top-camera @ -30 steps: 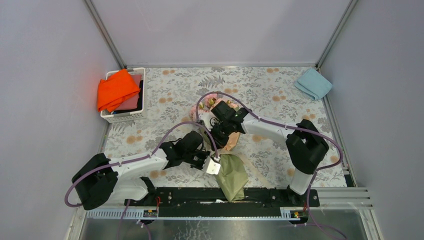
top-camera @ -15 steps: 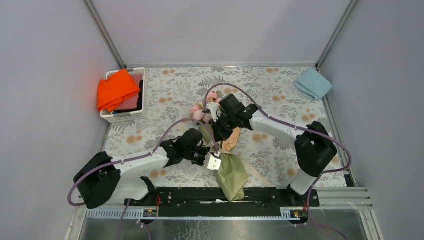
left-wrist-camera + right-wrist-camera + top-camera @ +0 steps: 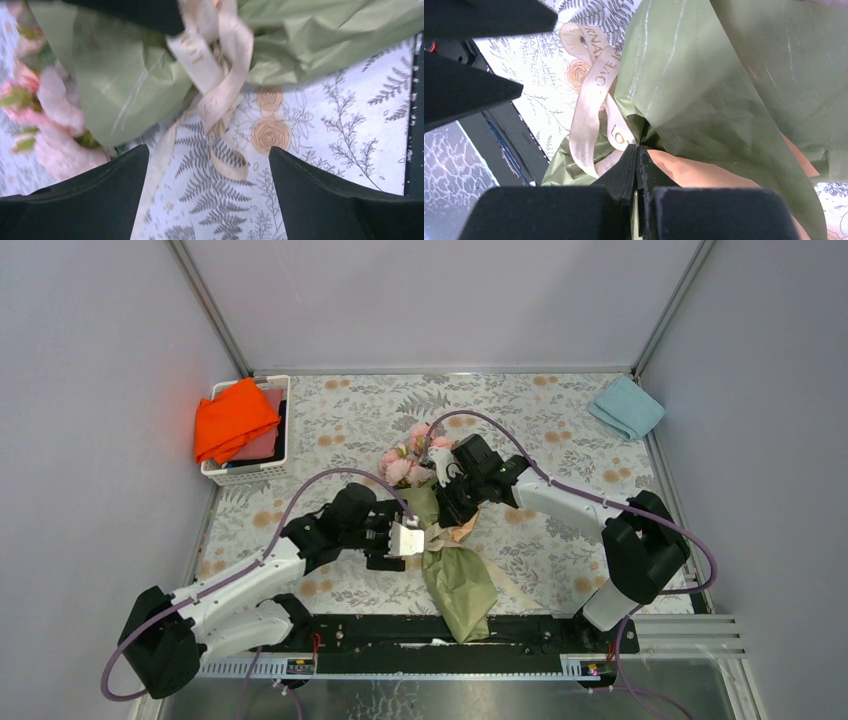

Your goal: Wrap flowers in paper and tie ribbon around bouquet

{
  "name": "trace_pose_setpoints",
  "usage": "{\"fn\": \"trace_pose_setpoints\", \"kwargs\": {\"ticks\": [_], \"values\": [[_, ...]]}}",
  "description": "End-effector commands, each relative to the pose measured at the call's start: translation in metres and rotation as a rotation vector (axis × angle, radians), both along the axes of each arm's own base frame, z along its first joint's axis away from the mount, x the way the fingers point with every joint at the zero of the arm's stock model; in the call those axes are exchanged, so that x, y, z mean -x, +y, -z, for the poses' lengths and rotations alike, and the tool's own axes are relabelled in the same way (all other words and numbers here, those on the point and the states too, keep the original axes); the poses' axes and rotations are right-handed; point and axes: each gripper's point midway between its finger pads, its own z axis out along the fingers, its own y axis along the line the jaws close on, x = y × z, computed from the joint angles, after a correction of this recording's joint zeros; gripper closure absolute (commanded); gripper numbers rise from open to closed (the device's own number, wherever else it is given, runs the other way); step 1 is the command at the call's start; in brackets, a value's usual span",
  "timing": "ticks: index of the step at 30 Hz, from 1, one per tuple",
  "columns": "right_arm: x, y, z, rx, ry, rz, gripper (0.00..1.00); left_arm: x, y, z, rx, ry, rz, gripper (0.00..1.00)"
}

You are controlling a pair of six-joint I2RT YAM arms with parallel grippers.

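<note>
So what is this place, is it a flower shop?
Probably not; it looks like a robot test booth. Plain grey walls box in a floral-covered table, and a left arm and right arm are bolted to a black rail.

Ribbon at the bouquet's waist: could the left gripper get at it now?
Probably yes. The left gripper stands open, and the ribbon hangs in a loose loop straight ahead between its fingers, nothing covering it.

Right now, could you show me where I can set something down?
The back strip between the basket and the blue cloth is bare, and so is the patch between the basket and the left arm. The middle is crowded around the bouquet.
</note>
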Motion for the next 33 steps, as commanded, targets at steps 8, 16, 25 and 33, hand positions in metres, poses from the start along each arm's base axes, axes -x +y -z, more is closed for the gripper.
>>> {"fn": "trace_pose_setpoints", "kwargs": {"ticks": [8,16,25,33], "values": [[-0.011,-0.012,-0.015,-0.013,-0.035,0.13,0.99,-0.035,0.026,0.053,-0.094,0.313,-0.264,0.01],[-0.017,-0.026,-0.012,-0.007,-0.013,0.227,0.99,-0.014,0.018,0.066,-0.071,0.352,-0.115,0.02],[-0.009,-0.035,-0.007,-0.004,0.018,0.273,0.93,-0.032,0.015,0.081,-0.079,0.251,-0.168,0.15],[0.001,-0.025,-0.008,-0.11,0.112,0.273,0.63,-0.017,0.006,0.087,-0.073,0.238,-0.098,0.88]]}}
